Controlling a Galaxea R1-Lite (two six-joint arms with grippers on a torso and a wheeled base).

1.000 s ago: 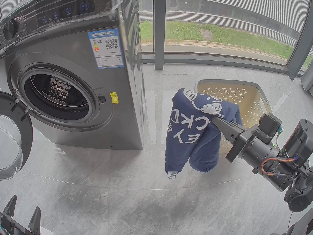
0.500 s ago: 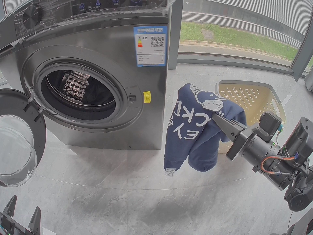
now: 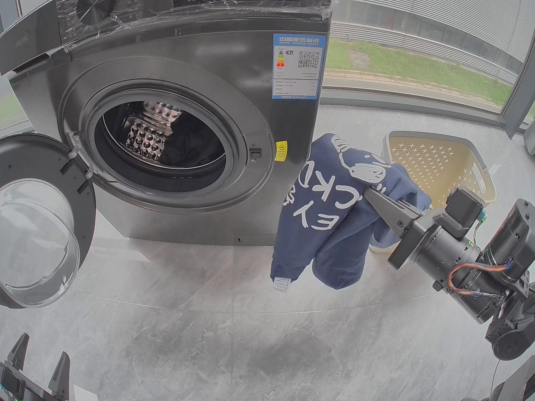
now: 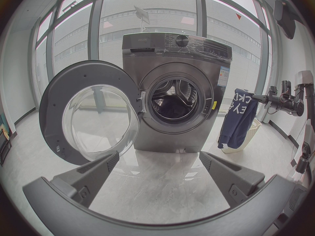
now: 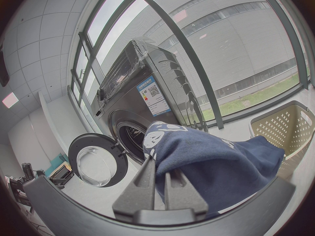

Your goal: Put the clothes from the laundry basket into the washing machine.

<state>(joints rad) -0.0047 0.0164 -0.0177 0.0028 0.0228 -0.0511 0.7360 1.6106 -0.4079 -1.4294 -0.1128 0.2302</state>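
Washing machine (image 3: 184,45) stood beyond the left gripper (image 3: 42,355), whose jaws were spread wide with nothing between them. Its round door (image 3: 39,224) was swung open, and something dark (image 3: 192,143) lay inside the drum. The navy garment (image 3: 329,213) was pinched at its upper edge by the right gripper (image 3: 372,195) and hung draped below the closed jaws. The laundry basket (image 3: 434,136) sat just beyond them.
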